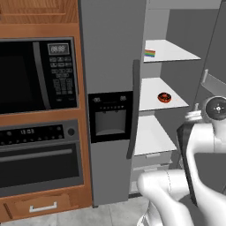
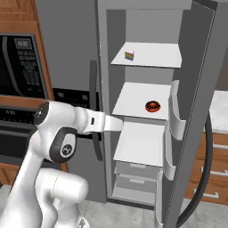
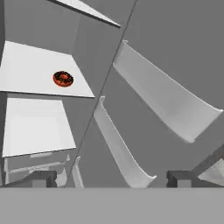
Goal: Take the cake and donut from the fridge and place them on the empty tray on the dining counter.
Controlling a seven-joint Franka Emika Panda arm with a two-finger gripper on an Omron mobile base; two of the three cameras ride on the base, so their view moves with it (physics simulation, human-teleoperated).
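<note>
The fridge point(image 1: 110, 53) stands with its right door point(image 2: 191, 89) swung open and its left door shut. The cake point(image 1: 150, 53) point(image 2: 129, 55), a rainbow-striped wedge, sits at the front left of the top white shelf. One shelf lower, the donut point(image 1: 164, 96) point(image 2: 152, 106) point(image 3: 63, 78) lies near the shelf's right side. My gripper point(image 3: 111, 179) is open, its fingertips wide apart with nothing between them. It hangs in front of the fridge opening, above and well short of the donut. The tray and the dining counter are out of view.
White bins point(image 3: 162, 96) on the inside of the open door stick out to the right of the shelves. A black microwave point(image 1: 35, 75) and an oven point(image 1: 39, 163) fill the wooden cabinetry left of the fridge. A counter with wooden drawers point(image 2: 218, 178) stands beyond the open door.
</note>
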